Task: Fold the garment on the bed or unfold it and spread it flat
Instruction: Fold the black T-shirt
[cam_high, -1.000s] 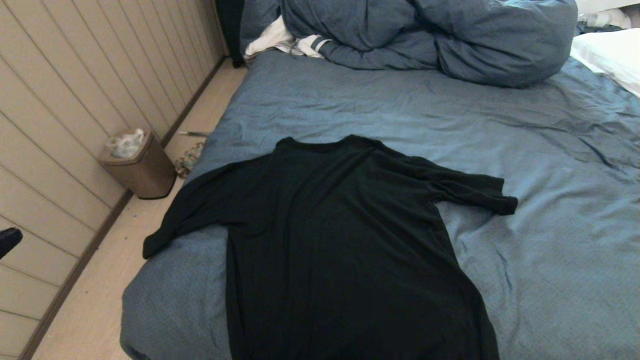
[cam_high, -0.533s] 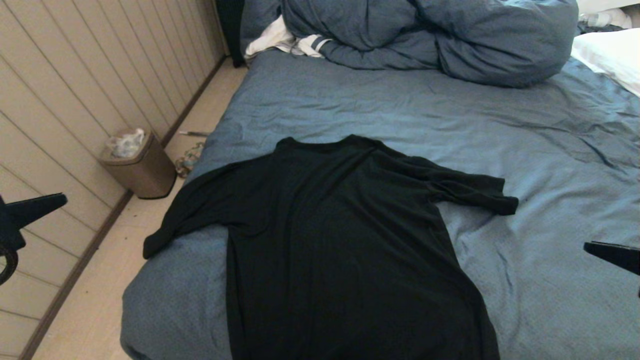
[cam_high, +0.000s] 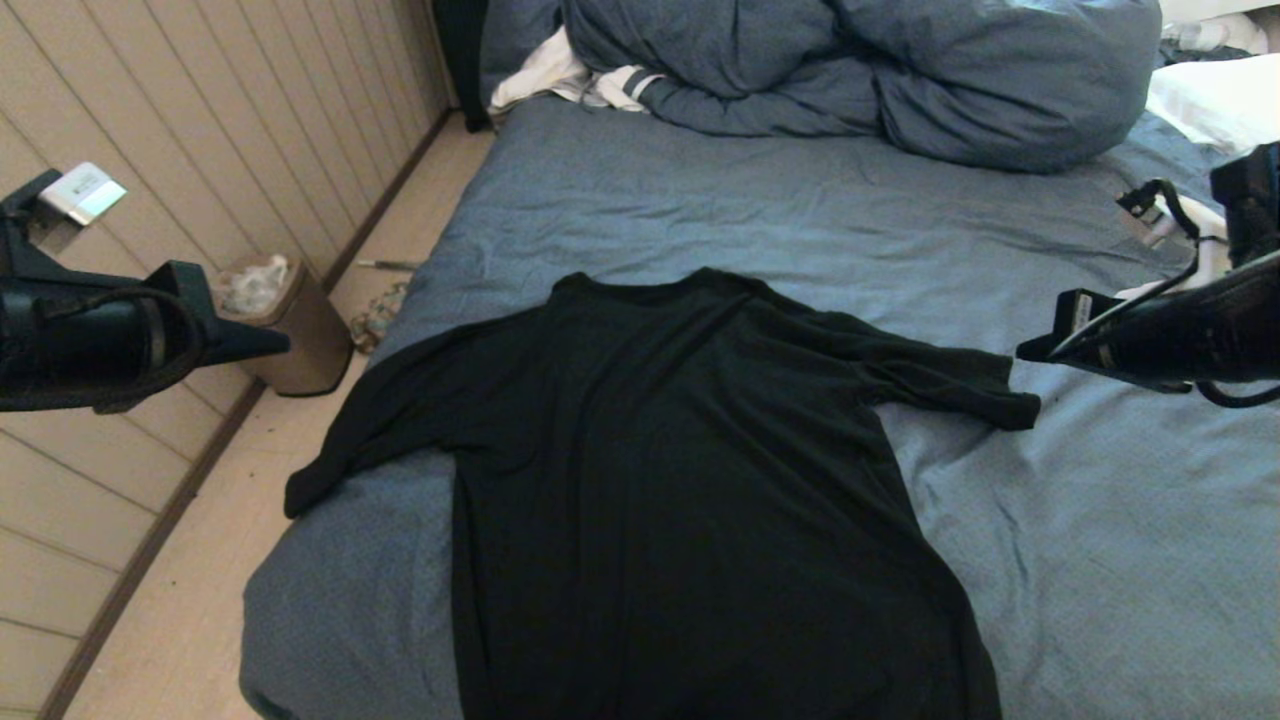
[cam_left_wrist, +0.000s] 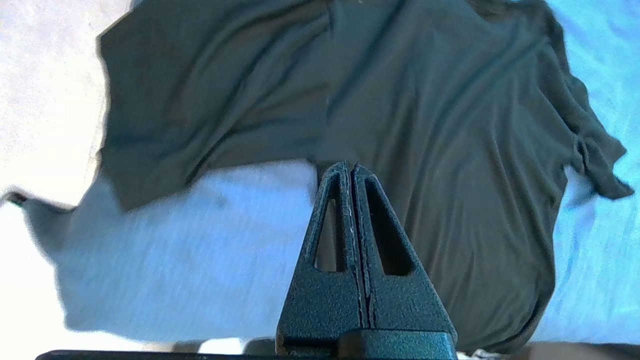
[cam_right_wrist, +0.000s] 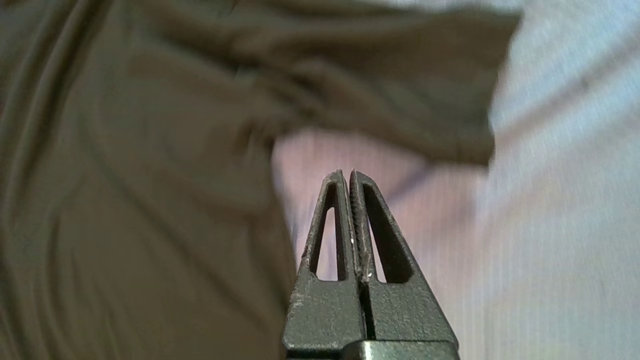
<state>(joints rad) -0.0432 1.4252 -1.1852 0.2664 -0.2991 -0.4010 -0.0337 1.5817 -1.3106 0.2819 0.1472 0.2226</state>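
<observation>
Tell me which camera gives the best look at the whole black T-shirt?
The head view: the T-shirt lies spread on the bed, collar and both sleeves visible. The left wrist view shows most of it, partly behind the gripper. The right wrist view shows only one blurred sleeve and side.

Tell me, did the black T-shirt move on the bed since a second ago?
No. The T-shirt lies in the same place beside the brown bin; only the shut grippers came in.

The garment's (cam_high: 690, 480) hem ran off the head view's near edge, and its underside was hidden. The bed (cam_high: 1100, 560) was cut off at right. Both wrist views were blurred.
</observation>
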